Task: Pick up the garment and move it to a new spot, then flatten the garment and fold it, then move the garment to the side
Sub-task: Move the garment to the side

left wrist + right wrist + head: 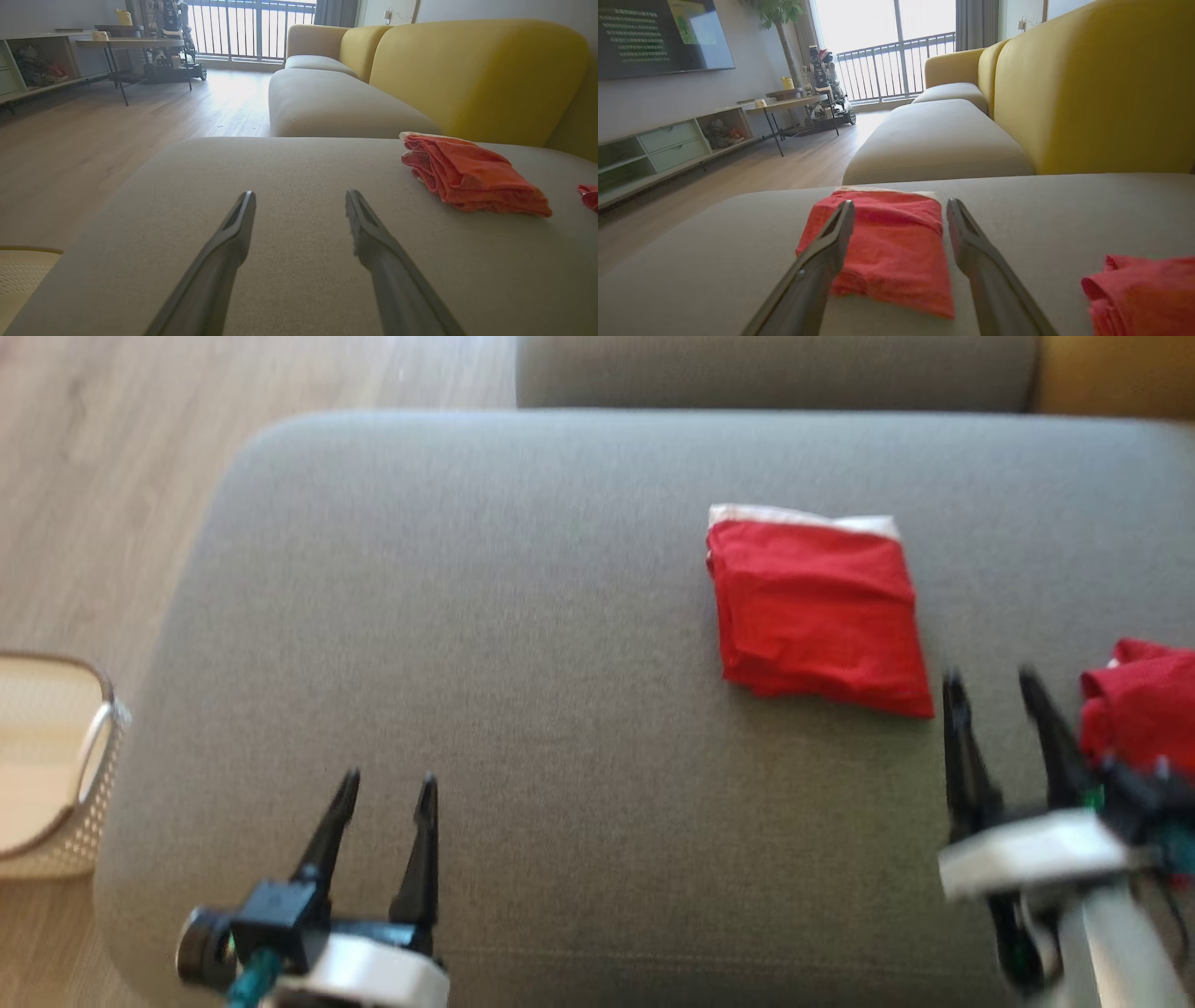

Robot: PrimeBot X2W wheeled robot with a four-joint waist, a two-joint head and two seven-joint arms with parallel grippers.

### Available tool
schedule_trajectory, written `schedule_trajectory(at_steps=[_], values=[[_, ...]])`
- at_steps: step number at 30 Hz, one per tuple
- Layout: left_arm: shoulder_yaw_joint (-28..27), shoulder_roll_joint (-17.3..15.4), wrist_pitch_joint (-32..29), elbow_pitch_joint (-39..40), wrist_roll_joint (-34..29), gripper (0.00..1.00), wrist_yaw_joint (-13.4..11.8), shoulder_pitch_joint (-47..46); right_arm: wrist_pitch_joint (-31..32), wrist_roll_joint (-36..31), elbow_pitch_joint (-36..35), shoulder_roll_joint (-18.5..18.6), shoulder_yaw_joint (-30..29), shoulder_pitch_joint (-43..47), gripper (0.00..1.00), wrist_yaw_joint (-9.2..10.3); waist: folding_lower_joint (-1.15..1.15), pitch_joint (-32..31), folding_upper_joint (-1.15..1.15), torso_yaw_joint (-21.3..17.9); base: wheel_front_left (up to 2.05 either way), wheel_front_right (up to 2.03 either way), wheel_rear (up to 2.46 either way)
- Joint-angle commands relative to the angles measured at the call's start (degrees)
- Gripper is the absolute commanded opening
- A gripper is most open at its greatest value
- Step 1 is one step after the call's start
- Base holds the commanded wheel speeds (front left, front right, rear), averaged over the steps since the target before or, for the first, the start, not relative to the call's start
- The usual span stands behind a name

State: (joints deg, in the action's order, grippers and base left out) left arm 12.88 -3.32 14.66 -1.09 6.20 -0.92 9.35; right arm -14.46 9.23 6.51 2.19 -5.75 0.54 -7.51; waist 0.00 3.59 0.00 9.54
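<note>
1. Head view: folded red garment [817, 611] lay right of centre on the seat [523, 663]. Right hand [990, 678] stood open, empty, just beside its near corner. A one-layer pinch could spill the folds.
2. Left wrist view: left hand [300, 193] was open, empty, well apart. It likely offered no support.
3. Right wrist view: second red cloth [1139, 289] lay near. A wide reach might snag it.

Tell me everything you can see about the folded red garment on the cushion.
The folded red garment is a soft, wrinkled cloth, folded into a roughly square packet with stacked layers showing at one edge. A white strip runs along its far edge. It lies on the gray cushion, right of centre, touching nothing else. The open right tool hovers just off its near corner.
</note>
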Motion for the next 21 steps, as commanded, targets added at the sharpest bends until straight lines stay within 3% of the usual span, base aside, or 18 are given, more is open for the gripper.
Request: schedule_trajectory(at_steps=[1, 7, 12, 18, 21], values=[[-1.3, 0.4, 0.3, 2.5, 0.6, 1.0, 0.4, -4.5, -0.5, 1.4, -0.5, 0.7, 1.8, -7.0, 1.0, 0.02, 0.0, 3.8, 0.0, 1.0, 0.0, 0.0, 0.0], [-0.5, 0.4, 0.3, 2.3, 1.0, 1.0, 1.8, -8.9, -0.1, 3.3, 15.8, 0.8, 1.9, -22.8, 1.0, 0.02, 0.0, 9.4, 0.0, 3.1, 0.0, 0.0, 0.0], [0.1, 0.4, 0.3, 2.1, 1.4, 1.0, 2.3, -10.9, 5.6, 3.3, 30.7, 4.1, -0.7, -33.5, 1.0, 0.02, 0.0, 11.6, 0.0, 5.4, 0.0, 0.0, 0.0], [0.5, 0.4, 0.3, 1.5, 2.0, 1.0, 2.7, -12.2, 9.5, -0.5, 41.5, 7.7, -3.9, -40.1, 1.0, 0.02, 0.0, 13.4, 0.0, 6.9, 0.0, 0.0, 0.0], [0.7, 0.4, 0.3, 1.4, 2.4, 1.0, 2.7, -12.7, 12.5, -1.4, 45.2, 7.6, -4.8, -41.9, 1.0, 0.02, 0.0, 14.2, 0.0, 7.4, 0.0, 0.0, 0.0]])
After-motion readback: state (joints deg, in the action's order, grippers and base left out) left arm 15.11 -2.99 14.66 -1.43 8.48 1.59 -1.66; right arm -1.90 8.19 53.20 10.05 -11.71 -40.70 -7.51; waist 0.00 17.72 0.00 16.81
